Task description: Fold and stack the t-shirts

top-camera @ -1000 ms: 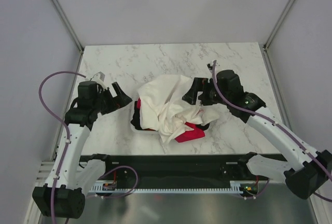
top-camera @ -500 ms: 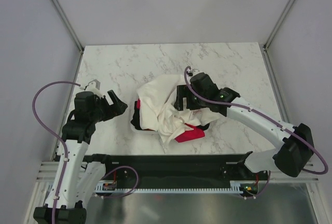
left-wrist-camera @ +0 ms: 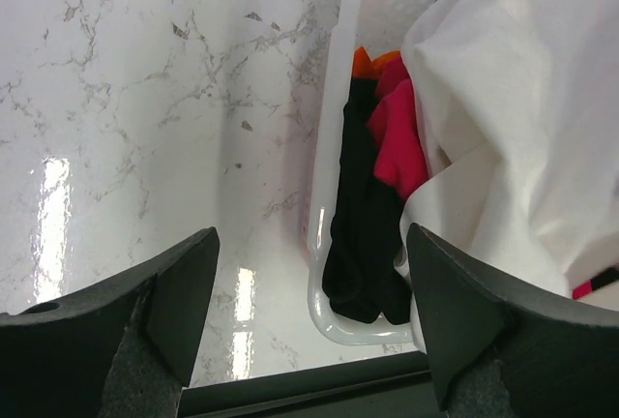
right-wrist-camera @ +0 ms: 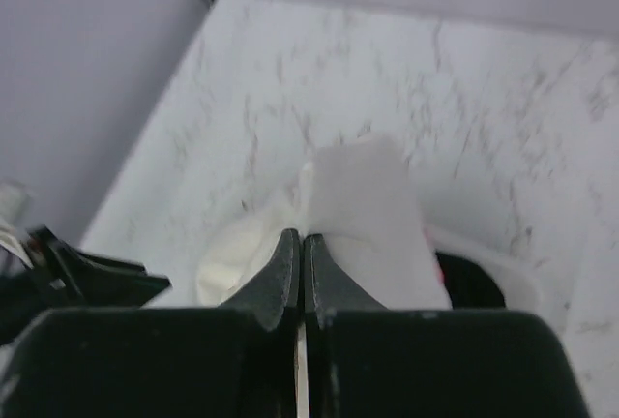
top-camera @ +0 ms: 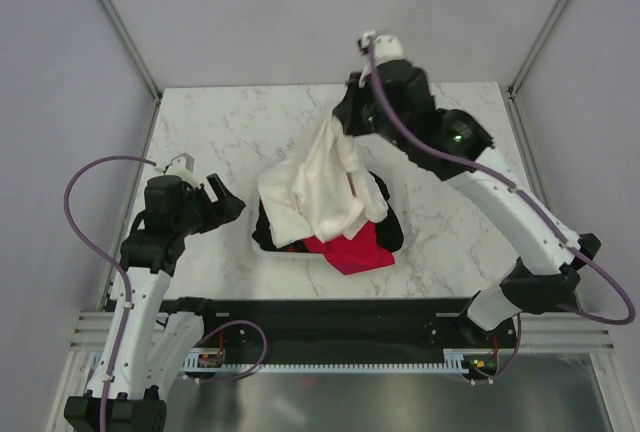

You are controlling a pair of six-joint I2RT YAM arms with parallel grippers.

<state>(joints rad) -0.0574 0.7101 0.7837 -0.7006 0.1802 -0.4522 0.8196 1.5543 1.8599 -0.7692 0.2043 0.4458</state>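
Observation:
My right gripper (top-camera: 345,124) (right-wrist-camera: 302,236) is shut on a pinch of the white t-shirt (top-camera: 318,184) (right-wrist-camera: 363,203) and holds it high over the back of the pile, so the cloth hangs down in a long fold. Below it, a bright red-pink t-shirt (top-camera: 350,250) (left-wrist-camera: 397,137) and a black t-shirt (top-camera: 388,224) (left-wrist-camera: 363,234) lie in a white plastic basket (top-camera: 266,244) (left-wrist-camera: 324,294). Just left of the basket, well above the table, my left gripper (top-camera: 230,202) (left-wrist-camera: 311,240) stands open with nothing between its fingers.
A scrap of orange cloth (left-wrist-camera: 366,60) shows in the basket's far corner. The marble table (top-camera: 230,127) is walled in by grey panels on three sides. A black rail (top-camera: 330,314) runs along the near edge.
My right gripper has shut on the white t-shirt and risen toward the back, drawing it up off the pile and uncovering more red-pink and black cloth. The left arm has barely moved.

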